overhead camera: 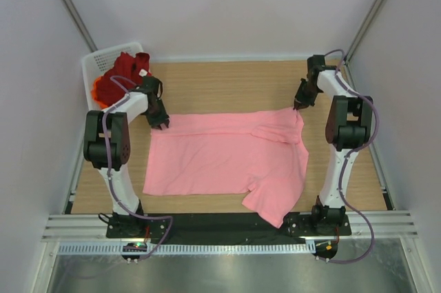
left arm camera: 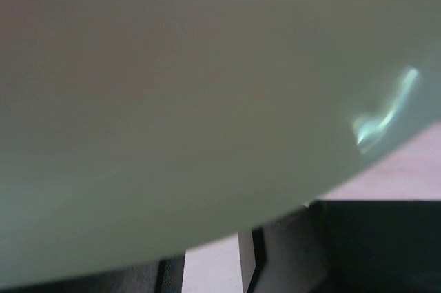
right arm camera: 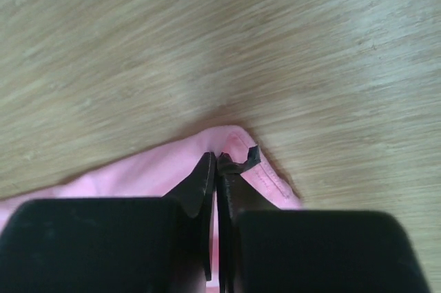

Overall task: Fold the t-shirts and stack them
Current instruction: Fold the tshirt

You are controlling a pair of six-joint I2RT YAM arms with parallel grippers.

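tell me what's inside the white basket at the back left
The basket holds a dark red t-shirt with a white tag, heaped over an orange t-shirt showing at its left. Anything beneath them is covered.

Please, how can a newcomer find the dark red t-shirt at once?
Look at the far left corner of the wooden table, where a white mesh basket stands. The dark red t-shirt lies crumpled in it, next to an orange one. Only it bears a small white tag; the pink t-shirt lies spread flat.
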